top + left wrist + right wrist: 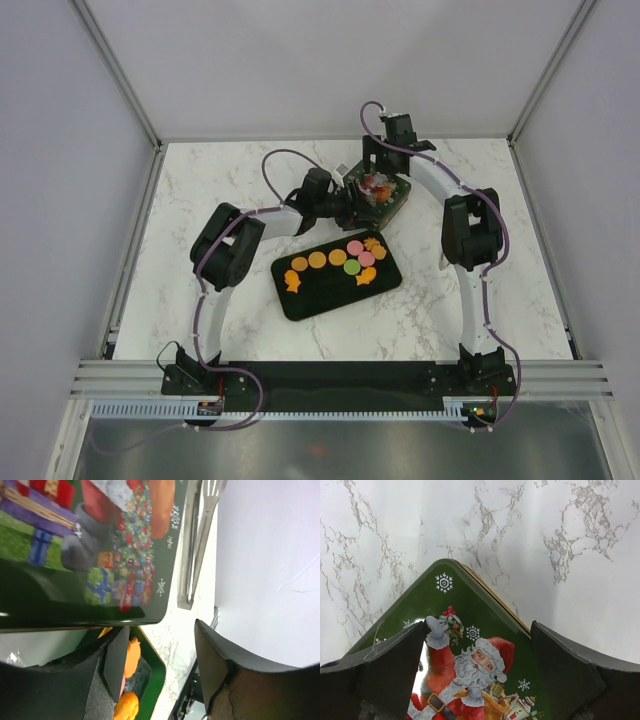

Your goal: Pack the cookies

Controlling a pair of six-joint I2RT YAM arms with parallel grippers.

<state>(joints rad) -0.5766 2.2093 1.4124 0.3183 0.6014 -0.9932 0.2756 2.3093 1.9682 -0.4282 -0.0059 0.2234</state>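
Cookies (340, 262): on black tray (310, 300), table centre, near of tin lid (381, 192).
Left hand (161, 630): fingers apart, empty, beside tin lid.
Right hand (479, 625): fingers straddle a lid corner; not gripping it.
Risk: a loose hold could drop tin lid onto cookies.

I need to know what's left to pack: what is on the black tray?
About ten cookies lie on the black tray: mostly orange, two pink, one green. The Santa tin is open, its lid off.

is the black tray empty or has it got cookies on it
Not empty: about ten cookies lie on the black tray, along its far side, in the top view.
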